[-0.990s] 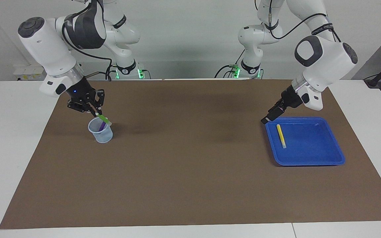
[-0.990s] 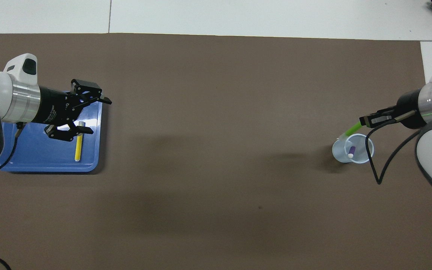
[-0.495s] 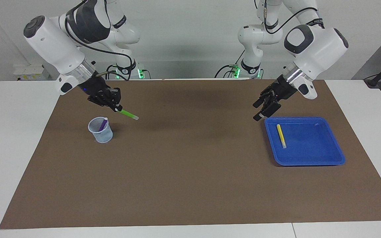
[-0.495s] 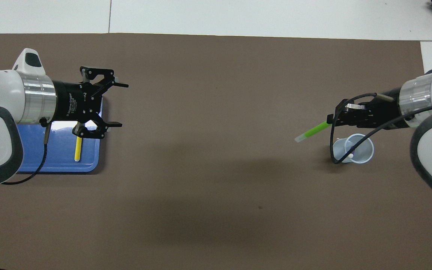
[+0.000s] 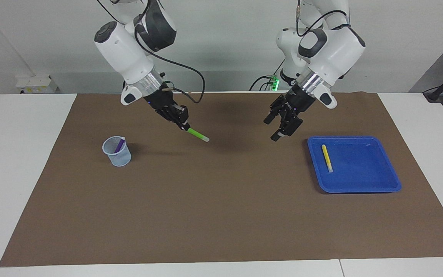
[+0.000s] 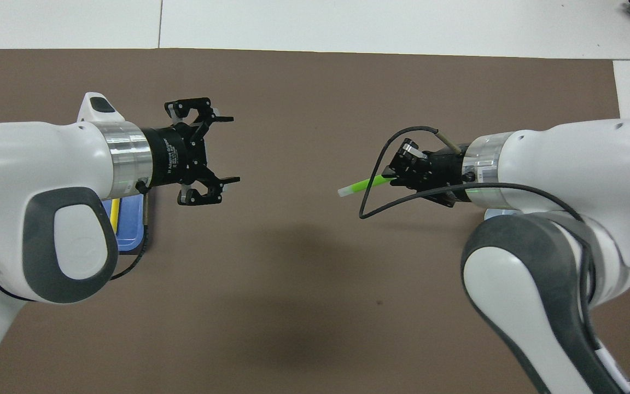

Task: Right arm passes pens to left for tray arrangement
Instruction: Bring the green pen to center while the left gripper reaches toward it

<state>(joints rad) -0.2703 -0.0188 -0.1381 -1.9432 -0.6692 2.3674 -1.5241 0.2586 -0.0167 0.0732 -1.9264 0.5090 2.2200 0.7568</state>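
My right gripper (image 5: 183, 124) (image 6: 394, 175) is shut on one end of the bright green pen (image 5: 197, 134) (image 6: 360, 185), holding it in the air over the middle of the brown mat, pale tip pointing toward the left arm. Facing it with a gap between them, my left gripper (image 5: 274, 129) (image 6: 232, 149) hangs open and empty over the mat beside the blue tray (image 5: 360, 188) (image 6: 127, 232). The yellow pen (image 5: 326, 158) (image 6: 115, 210) lies in the tray. The purple pen (image 5: 119, 144) stands in a translucent cup (image 5: 117, 154).
The cup stands on the brown mat (image 5: 221, 200) toward the right arm's end; the tray lies toward the left arm's end. A black cable (image 6: 372, 205) loops from the right wrist. White table surrounds the mat.
The right gripper lifted the green pen out of the cup and carried it toward the table's middle. The left gripper rose from the tray and swung toward the middle, staying open.
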